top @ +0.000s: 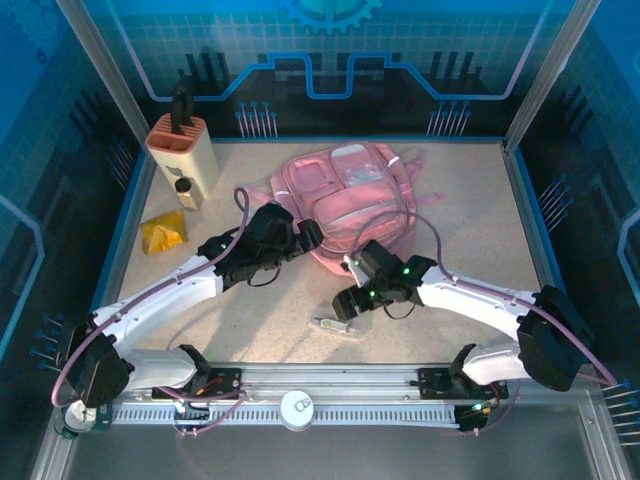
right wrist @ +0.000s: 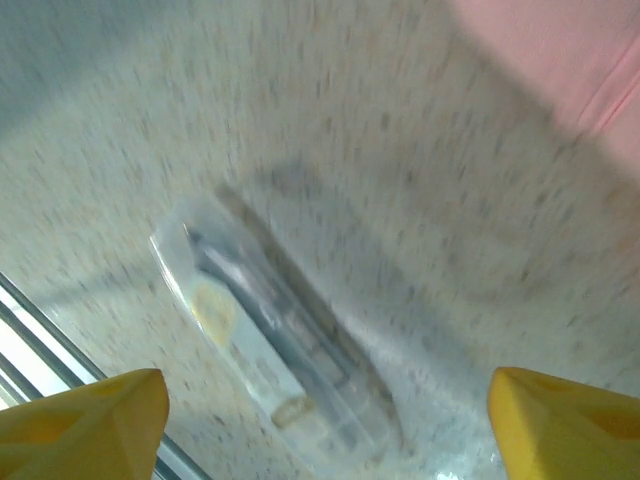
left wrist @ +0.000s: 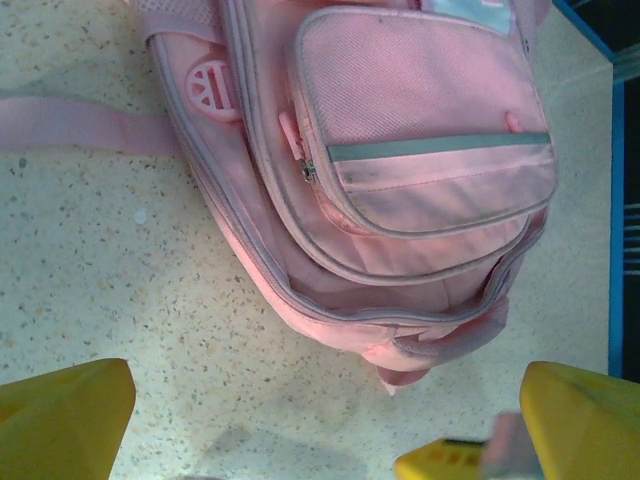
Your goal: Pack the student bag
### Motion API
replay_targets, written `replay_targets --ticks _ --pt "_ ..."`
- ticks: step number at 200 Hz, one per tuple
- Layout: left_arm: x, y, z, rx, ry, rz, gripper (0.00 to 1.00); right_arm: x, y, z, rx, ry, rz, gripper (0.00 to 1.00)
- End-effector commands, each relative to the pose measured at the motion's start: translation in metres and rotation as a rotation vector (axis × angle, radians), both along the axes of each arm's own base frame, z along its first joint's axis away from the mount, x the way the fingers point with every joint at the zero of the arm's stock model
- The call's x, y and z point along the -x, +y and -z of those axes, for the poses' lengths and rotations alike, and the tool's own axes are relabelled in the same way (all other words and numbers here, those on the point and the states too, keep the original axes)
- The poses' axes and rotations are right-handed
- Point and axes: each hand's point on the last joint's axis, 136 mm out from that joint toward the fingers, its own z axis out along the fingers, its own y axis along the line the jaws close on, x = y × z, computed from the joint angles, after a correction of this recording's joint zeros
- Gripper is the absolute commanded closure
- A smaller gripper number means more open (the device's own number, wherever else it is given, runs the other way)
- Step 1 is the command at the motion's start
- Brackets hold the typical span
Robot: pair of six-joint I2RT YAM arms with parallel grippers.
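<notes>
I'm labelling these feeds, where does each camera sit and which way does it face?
Top external: above, behind the bases, facing down on the table; left arm, right arm show.
Left wrist: left arm, facing down at the student bag; open left claw shows.
Right wrist: right arm, facing down at a clear packet; open right claw shows.
Shared: student bag, in top external and left wrist.
</notes>
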Motion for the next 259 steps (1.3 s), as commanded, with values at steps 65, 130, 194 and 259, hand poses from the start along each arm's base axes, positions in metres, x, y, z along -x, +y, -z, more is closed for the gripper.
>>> replay_targets --ticks 65,130,194,259 --pt "0.002 0.021 -0.045 0.105 -0.079 -0.151 0.01 0.022 0.011 0.035 0.137 -0.082 -0.180 0.07" --pt "0.000 0.024 -0.040 0.081 -0.082 -0.158 0.01 0.039 0.023 0.044 0.163 -0.097 -0.276 0.08" --pt "0.001 0.021 -0.034 0.095 -0.060 -0.162 0.01 0.046 0.025 0.056 0.258 -0.123 -0.303 0.24" --pt "0.000 0.021 -0.029 0.076 -0.053 -0.164 0.01 0.045 0.017 0.060 0.293 -0.139 -0.293 0.46"
